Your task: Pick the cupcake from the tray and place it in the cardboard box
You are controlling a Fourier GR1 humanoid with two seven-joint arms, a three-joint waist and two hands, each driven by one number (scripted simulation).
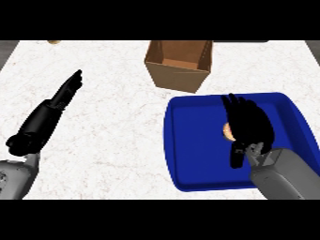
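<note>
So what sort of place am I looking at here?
Probably a kitchen counter: a white marbled countertop carrying a blue rectangular tray with a small tan cupcake, plus an open brown cardboard box.

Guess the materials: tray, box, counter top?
Tray: probably plastic, uniform saturated blue with a rounded raised rim. Box: cardboard, matte brown, thin walls, open top. Counter top: marble or marble-look laminate, white with faint veining; cannot tell which.

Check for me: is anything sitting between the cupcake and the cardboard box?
Nothing visible. The cupcake lies in the blue tray, mostly hidden under the right hand. Between it and the open cardboard box are only the tray's far rim and the counter.
</note>
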